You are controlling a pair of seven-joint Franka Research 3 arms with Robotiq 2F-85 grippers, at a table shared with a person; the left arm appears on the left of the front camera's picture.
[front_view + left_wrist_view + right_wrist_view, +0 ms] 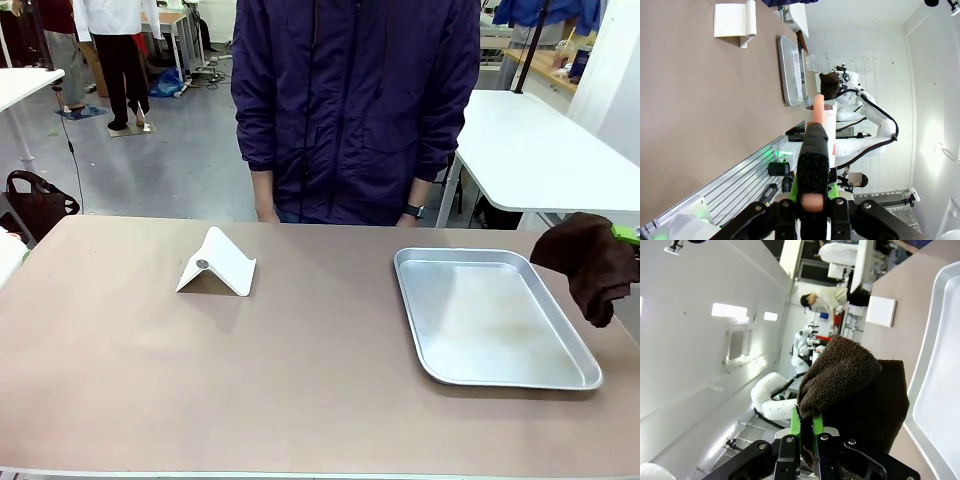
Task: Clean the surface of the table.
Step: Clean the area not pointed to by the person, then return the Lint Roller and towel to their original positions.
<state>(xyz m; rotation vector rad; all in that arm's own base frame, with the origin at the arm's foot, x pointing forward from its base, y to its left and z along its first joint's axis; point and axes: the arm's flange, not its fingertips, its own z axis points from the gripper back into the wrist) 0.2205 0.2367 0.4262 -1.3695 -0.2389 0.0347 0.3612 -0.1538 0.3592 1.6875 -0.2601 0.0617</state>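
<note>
Brownish-taupe and matte, the table [300, 400] is spread across the whole near part of the front view, its top smooth and its near edge thin and pale. On its right half a silver metal tray [498, 377] is laid flat, rectangular with rounded corners and a raised rim, faintly stained inside. Left of centre a white folded stand [217, 265] is set like a small tent, with a round grey spot on its near face.

At the right edge a dark brown terry cloth [592, 265] is held up above the table, beside the tray, bunched and drooping. In the right wrist view it is seen pinched between the green pads of the right gripper [807, 427], whose jaws are closed tight on its looped pile.

In the left wrist view the left gripper [812, 202] is clamped narrowly on a peach rod [813, 160], which is wrapped in a black fuzzy sleeve and has a bare, rounded tip.

At the far side a person in a dark purple jacket [355, 100] is stood against the table edge, a watch [414, 211] worn on one wrist. Behind, white-topped tables [540, 150], a grey floor and a black bag [35, 200] can be made out.
</note>
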